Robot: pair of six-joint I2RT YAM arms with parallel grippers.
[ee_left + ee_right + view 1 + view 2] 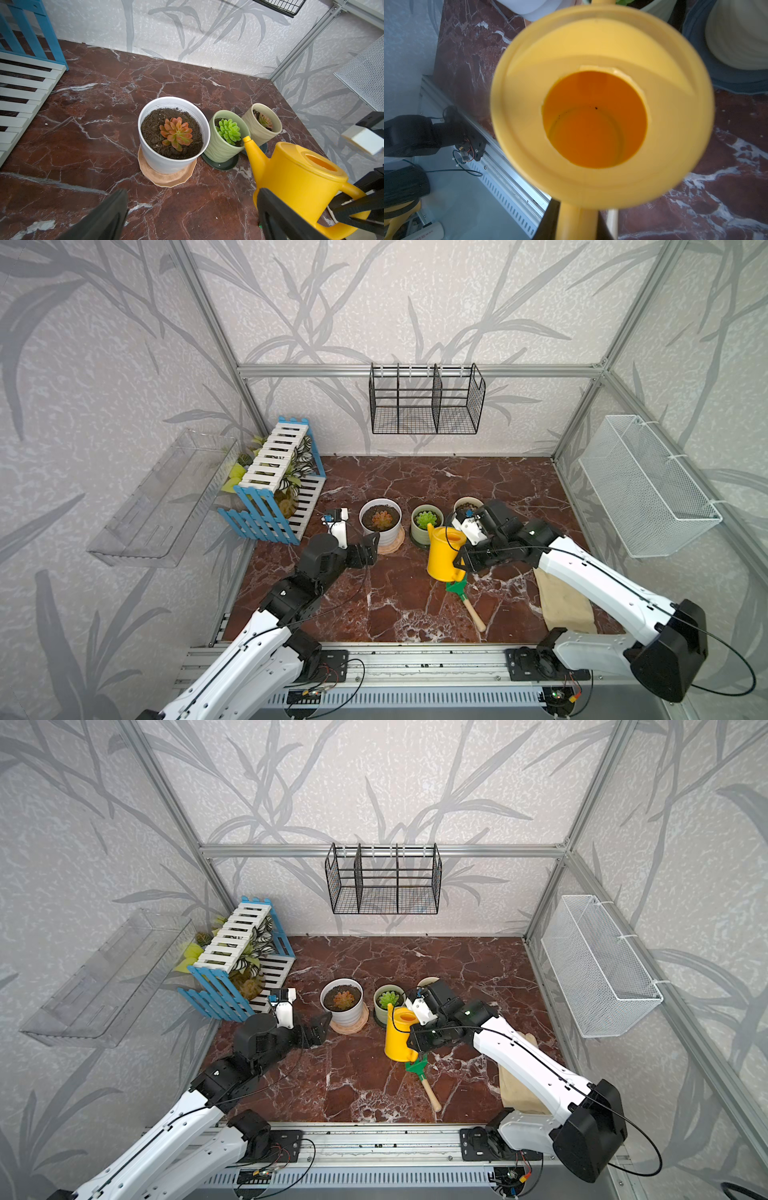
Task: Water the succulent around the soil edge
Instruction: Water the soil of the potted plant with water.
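Your right arm (602,576) reaches in from the front rail. Its forearm slants across the right side of the table (415,485) and the wrist is bent back toward the middle. Your right pincer (460,562) is clamped tight on the handle of the yellow watering can (442,556). The right wrist view looks straight down into the can's open top, with the handle running between the two fingers (550,220).

The can is upright, just in front of the row of three pots. Its spout (246,139) points at the green pot (220,151), and the tip is right at the near rim, beside the green succulent (229,131). You cannot tell whether the can's base is on the table or just off it.

Your left arm (257,635) comes in from the front left with its wrist turned toward the pots. Your left pincer (369,548) is spread wide and holds nothing. It is well above the table, short of the white pot (166,162), which holds an orange succulent (176,133).

A beige pot (264,133) stands at the right end of the row. A green trowel (461,593) lies on the table just in front of the can.
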